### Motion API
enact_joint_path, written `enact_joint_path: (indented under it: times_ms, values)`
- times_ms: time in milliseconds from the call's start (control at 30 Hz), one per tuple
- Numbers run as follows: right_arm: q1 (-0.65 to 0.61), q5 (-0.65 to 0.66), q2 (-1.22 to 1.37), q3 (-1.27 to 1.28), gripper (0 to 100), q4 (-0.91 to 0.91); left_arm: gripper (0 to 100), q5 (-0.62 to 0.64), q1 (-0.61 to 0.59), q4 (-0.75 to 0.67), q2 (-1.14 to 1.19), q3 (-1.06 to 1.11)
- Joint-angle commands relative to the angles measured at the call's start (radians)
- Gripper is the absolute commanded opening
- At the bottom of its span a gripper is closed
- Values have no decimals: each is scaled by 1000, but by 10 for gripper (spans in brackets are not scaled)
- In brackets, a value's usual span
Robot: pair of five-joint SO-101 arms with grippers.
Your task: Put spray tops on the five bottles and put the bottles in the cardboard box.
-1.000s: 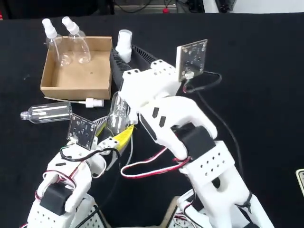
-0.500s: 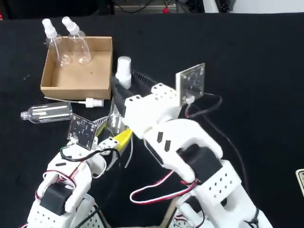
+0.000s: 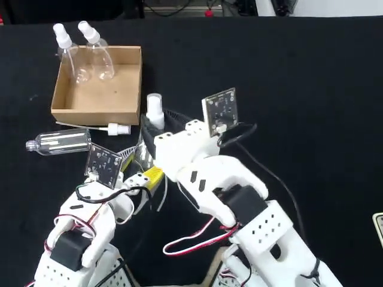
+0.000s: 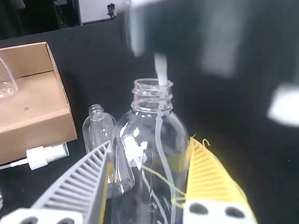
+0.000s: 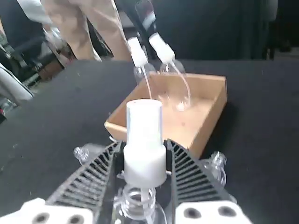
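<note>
My left gripper (image 4: 150, 145) is shut on a clear bottle (image 4: 149, 112) that stands upright between its grey and yellow fingers, near the arms in the high view (image 3: 143, 156). My right gripper (image 5: 144, 147) is shut on a white spray top (image 5: 144, 126) directly over that bottle's open neck (image 5: 139, 199); the top's tube (image 4: 161, 74) dips into the neck. The cardboard box (image 3: 119, 101) at the far left holds two capped bottles (image 3: 90, 57). Another open bottle (image 3: 57, 143) lies left of the arms, with a loose spray top (image 3: 114, 128) beside it.
A further uncapped bottle (image 4: 97, 125) sits just behind the held one, between it and the box (image 4: 32, 112). The right arm (image 3: 221, 179) leans across the table's middle. A person's legs (image 5: 93, 23) stand beyond the table.
The right arm has brought the spray top toward the near side and down, from beside the box to just over the held bottle's neck. The left arm has kept still.
</note>
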Motion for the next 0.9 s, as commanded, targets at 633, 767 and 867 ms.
enact_joint_path:
  times_ms: [633, 767, 867]
  values:
    - [-64, 49, -120, 45, 81, 38, 134, 8, -25, 2, -9, -13]
    - [-66, 103, -147, 107, 81, -29, 134, 8, -24, 5, -9, -12]
    - [-66, 109, -145, 131, 81, -58, 134, 8, -28, 5, -9, -12]
